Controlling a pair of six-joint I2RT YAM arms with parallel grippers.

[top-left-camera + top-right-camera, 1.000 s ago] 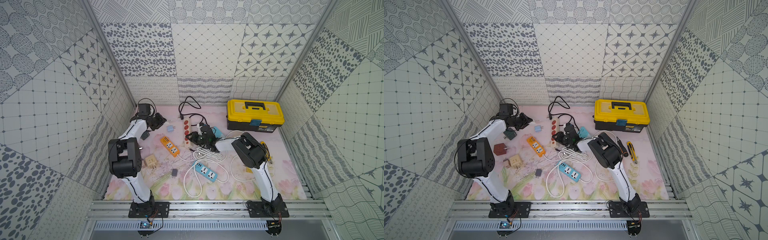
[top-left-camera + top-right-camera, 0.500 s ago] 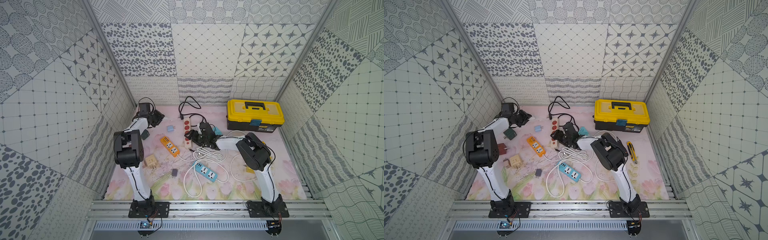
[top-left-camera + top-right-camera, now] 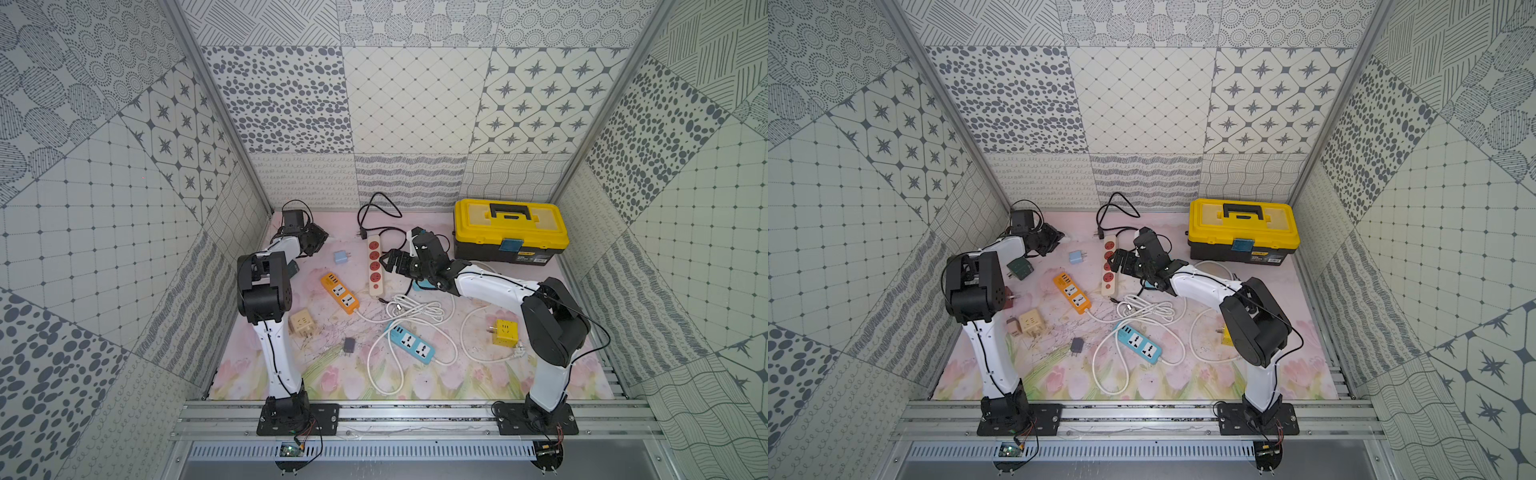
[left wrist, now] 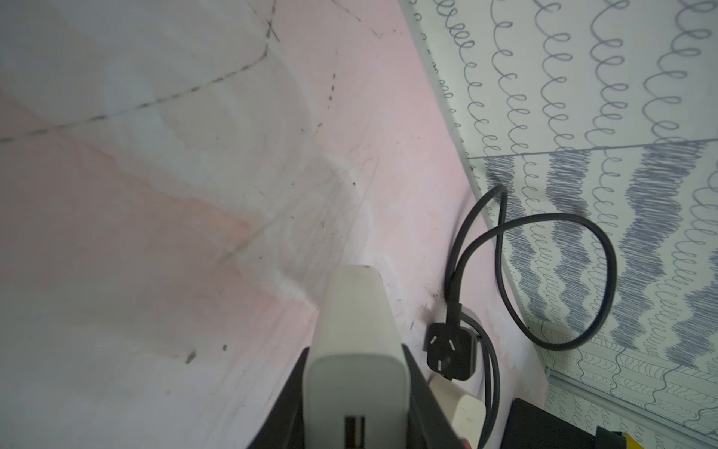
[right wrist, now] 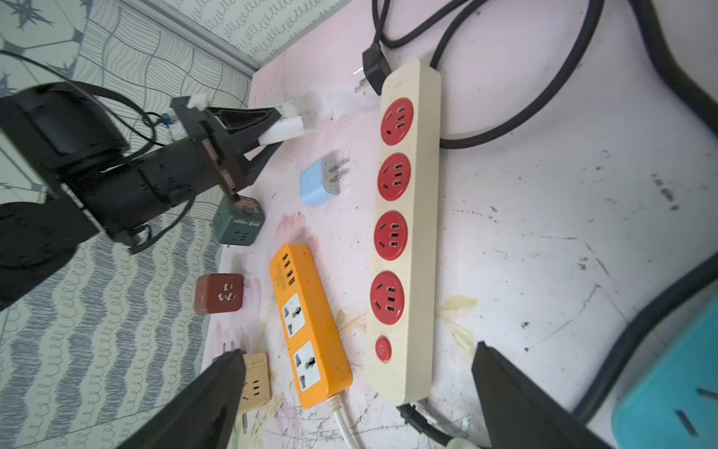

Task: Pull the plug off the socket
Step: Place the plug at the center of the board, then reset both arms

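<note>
Looking at your left claw (image 5: 279, 128), you find it clamped on the white plug (image 4: 351, 330), well apart from the power strip (image 3: 375, 266). Your right claw (image 3: 388, 262) stands wide, empty, just beside that strip.

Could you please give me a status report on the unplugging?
Left gripper shut on white plug, away from cream power strip. Right gripper open above it. All four red sockets empty. Black cord plug lies loose beside strip's end.
</note>
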